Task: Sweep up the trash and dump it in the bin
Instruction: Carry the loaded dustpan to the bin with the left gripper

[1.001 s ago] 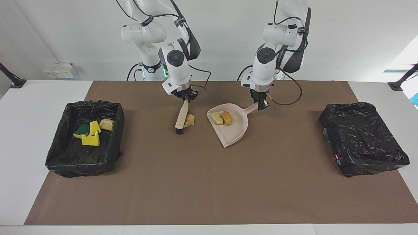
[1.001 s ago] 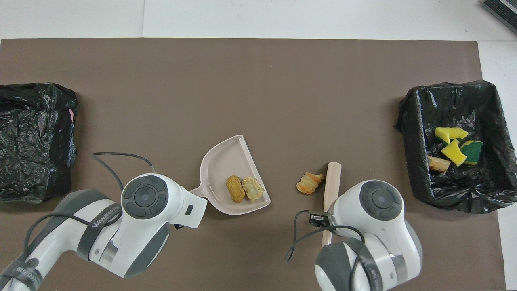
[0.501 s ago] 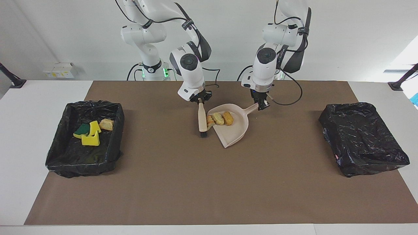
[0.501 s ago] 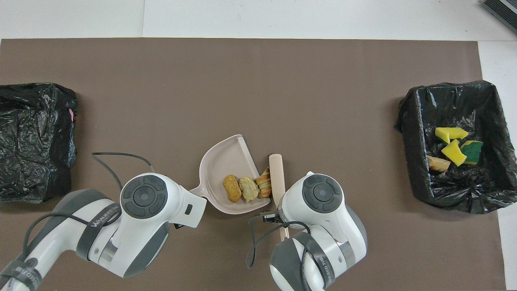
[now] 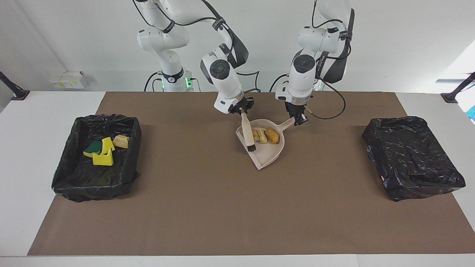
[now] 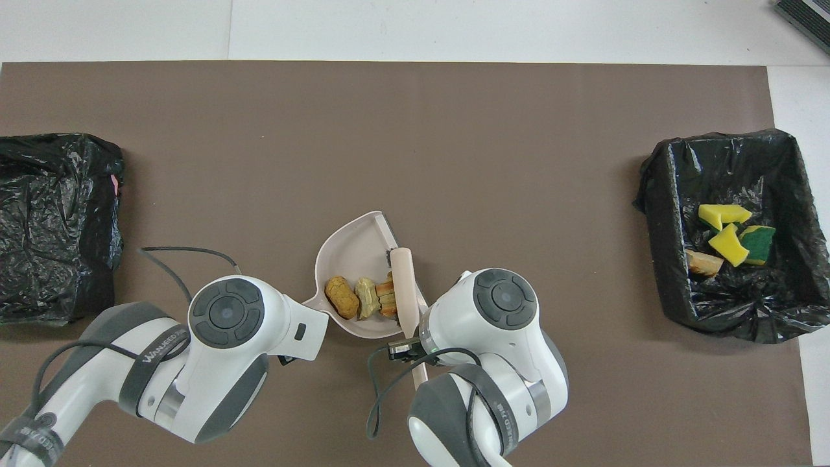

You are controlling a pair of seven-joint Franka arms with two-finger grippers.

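Observation:
Three tan-orange trash chunks lie in a row in the beige dustpan. My left gripper is shut on the dustpan's handle. My right gripper is shut on a beige brush, whose black bristles rest at the pan's open lip beside the chunks. The black-lined bin at the right arm's end holds yellow-and-green sponge pieces and a bread-like chunk. In the overhead view both wrists hide the fingers.
A second bin wrapped in black plastic sits at the left arm's end of the table. A brown mat covers the table. Cables hang from both wrists.
The right arm swept the brush toward the dustpan, pushing the loose third chunk off the mat into the pan beside the other two. The dustpan shifted slightly in the left gripper.

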